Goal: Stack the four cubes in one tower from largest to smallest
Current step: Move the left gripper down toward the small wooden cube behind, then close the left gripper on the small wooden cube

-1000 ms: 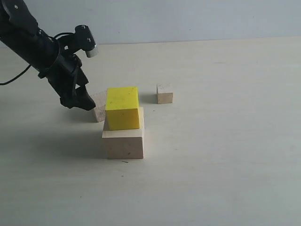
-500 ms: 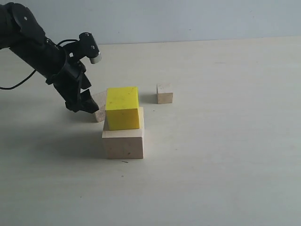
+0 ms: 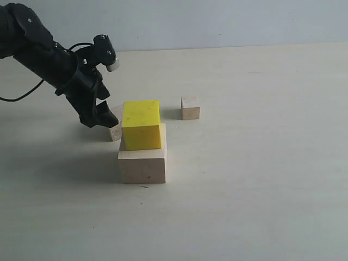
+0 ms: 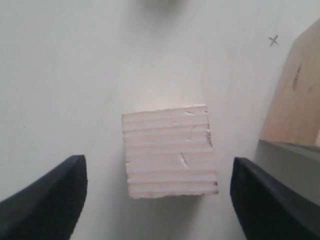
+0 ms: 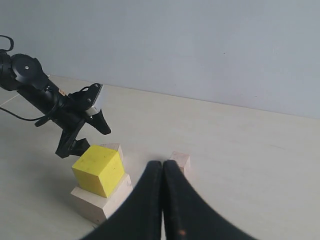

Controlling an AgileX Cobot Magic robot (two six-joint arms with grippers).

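The yellow cube (image 3: 141,124) sits on the large pale wood cube (image 3: 142,161), a two-block tower near the middle of the table. Just behind its left side rests the smaller wood cube (image 3: 115,129), partly hidden by the yellow one. My left gripper (image 3: 103,117) hangs open right over it. In the left wrist view the cube (image 4: 170,150) lies between the two black fingers (image 4: 55,195), with a gap on each side. The smallest wood cube (image 3: 190,107) stands alone to the back right. My right gripper (image 5: 162,164) is shut and empty, out of the exterior view.
The left arm and its cable (image 3: 32,49) slant in from the upper left of the pale table (image 3: 261,179). A side of the large cube (image 4: 295,100) stands close beside one left finger. A grey wall (image 3: 217,22) runs along the far edge.
The left gripper has shifted a little to the right, closer over the smaller wood cube. The cubes have not moved.
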